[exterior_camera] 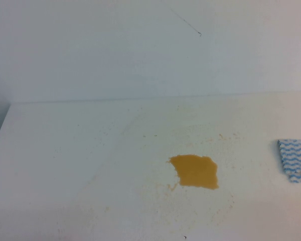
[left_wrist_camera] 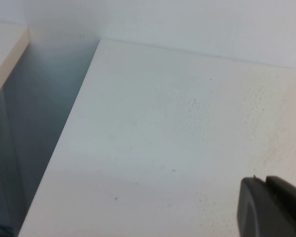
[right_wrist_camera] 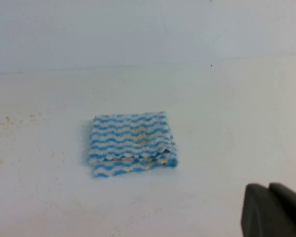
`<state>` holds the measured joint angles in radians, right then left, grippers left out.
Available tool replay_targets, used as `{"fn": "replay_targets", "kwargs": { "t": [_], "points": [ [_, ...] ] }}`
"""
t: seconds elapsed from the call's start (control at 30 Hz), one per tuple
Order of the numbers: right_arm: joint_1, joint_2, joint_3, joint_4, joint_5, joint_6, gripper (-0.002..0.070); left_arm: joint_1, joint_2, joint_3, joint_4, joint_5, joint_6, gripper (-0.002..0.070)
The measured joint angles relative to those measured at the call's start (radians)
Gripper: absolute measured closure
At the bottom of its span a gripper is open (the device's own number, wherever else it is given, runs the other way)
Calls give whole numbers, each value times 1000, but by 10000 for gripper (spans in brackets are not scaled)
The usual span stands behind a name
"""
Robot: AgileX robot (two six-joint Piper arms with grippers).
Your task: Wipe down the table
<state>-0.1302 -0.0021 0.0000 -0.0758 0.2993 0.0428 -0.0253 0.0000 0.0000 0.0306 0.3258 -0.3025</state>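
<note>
High view: white table (exterior_camera: 65, 165) against a pale wall (exterior_camera: 115, 50). An ochre-brown spill (exterior_camera: 194, 170) lies a little right of centre, toward the near side, ragged-edged, with fine brownish specks scattered around it. The blue-and-white wavy-striped cloth (exterior_camera: 296, 160) lies at the far right, cut off by the picture's edge and well apart from the spill. Neither arm shows here.

Right wrist view: the whole cloth (right_wrist_camera: 132, 143) is visible, folded into a rough square and flat on the table. One edge shows its layers, and there is a faint yellowish mark near its middle. A few specks lie on the surface to its left. The right gripper (right_wrist_camera: 269, 190) is off the cloth and clear of it, its dark fingers pressed together with nothing between them.

Left wrist view: the table's far left corner, where the edge drops away. Neither spill nor cloth shows, only light speckling. The left gripper (left_wrist_camera: 265, 185) hangs above bare tabletop, fingers closed to a thin seam, empty.
</note>
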Motion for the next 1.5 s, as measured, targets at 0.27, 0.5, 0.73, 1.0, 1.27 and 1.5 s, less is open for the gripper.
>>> {"fn": "replay_targets", "kwargs": {
  "t": [0.27,0.5,0.73,1.0,1.27,1.5],
  "points": [
    [0,0,0,0,0,0,678,0,0,0,0,0,0,676],
    [0,0,0,-7,-4,0,678,0,0,0,0,0,0,676],
    [0,0,0,-11,-244,0,678,0,0,0,0,0,0,676],
    [0,0,-1,-11,-719,3,678,0,0,0,0,0,0,676],
    [0,0,-1,131,-925,-43,678,0,0,0,0,0,0,676],
    [0,2,-78,308,-686,-114,678,0,0,0,0,0,0,676]
  ]
}}
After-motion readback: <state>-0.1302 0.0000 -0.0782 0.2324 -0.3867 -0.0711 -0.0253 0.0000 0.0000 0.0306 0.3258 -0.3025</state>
